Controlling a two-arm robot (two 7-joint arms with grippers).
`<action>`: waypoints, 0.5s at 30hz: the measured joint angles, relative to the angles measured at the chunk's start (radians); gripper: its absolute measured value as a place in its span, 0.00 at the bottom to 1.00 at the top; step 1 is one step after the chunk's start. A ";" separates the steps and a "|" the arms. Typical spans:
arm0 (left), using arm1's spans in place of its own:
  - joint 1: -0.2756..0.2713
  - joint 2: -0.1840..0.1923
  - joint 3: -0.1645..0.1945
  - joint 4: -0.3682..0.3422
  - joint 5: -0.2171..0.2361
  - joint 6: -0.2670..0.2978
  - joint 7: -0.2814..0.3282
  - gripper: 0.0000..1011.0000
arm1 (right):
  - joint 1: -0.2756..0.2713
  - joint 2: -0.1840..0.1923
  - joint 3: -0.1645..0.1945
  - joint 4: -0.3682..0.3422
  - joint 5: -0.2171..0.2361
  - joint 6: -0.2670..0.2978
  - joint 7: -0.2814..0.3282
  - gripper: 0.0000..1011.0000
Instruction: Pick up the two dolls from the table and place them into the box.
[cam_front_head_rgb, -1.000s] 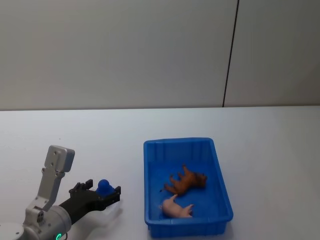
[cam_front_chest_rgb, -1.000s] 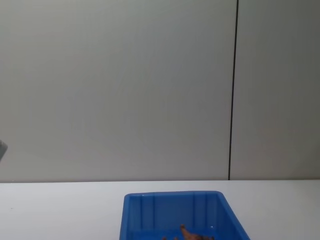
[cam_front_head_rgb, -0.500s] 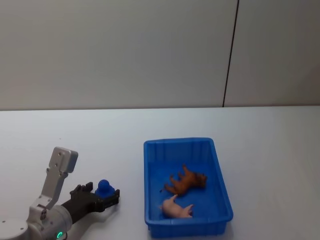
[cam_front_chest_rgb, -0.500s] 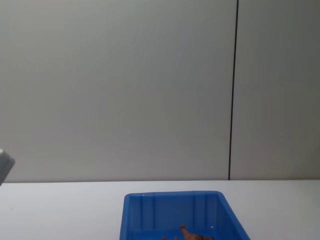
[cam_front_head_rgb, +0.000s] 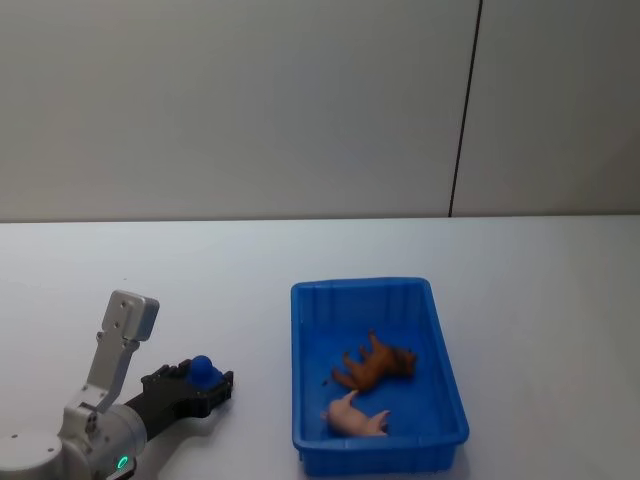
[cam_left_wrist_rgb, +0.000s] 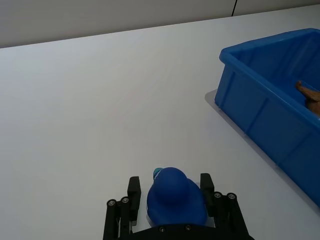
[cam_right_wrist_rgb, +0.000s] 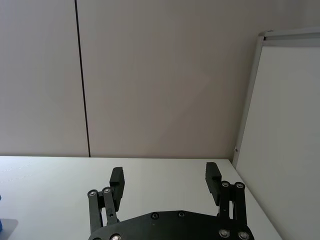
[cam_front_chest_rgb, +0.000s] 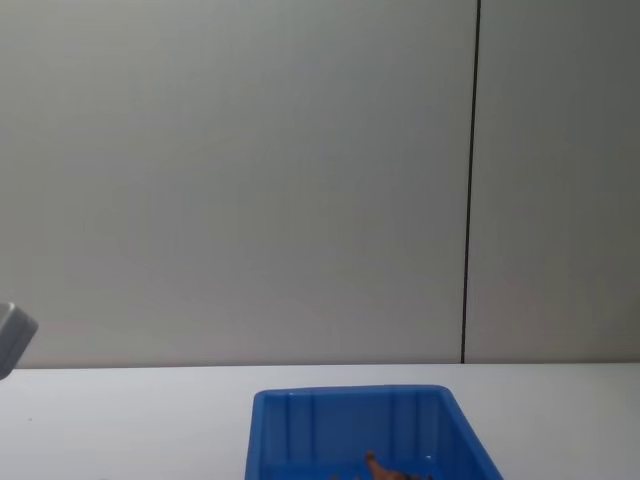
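Blue doll (cam_left_wrist_rgb: 176, 197), between the left gripper's closing fingers, may slip out before the box (cam_left_wrist_rgb: 260, 115) if held weakly; right gripper (cam_right_wrist_rgb: 165, 175) is spread wide.

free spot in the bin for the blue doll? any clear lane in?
Free: box floor between its far wall and the brown animal; bare table between the left gripper, closing on the blue figure, and the box's left wall, a lane in. Crowded: the near half, brown animal and pig close together. Right gripper sits open, away from the box.
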 joint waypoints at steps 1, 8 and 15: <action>-0.002 -0.002 0.000 0.004 0.002 -0.001 -0.001 0.76 | 0.000 0.000 0.000 0.000 0.000 0.000 0.000 0.99; -0.009 -0.006 0.001 0.018 0.006 -0.002 -0.004 0.65 | 0.000 0.000 0.000 0.000 0.000 0.000 0.000 0.99; -0.008 -0.007 0.002 0.020 0.009 -0.012 -0.005 0.59 | 0.000 0.000 0.000 0.000 0.000 0.000 0.000 0.99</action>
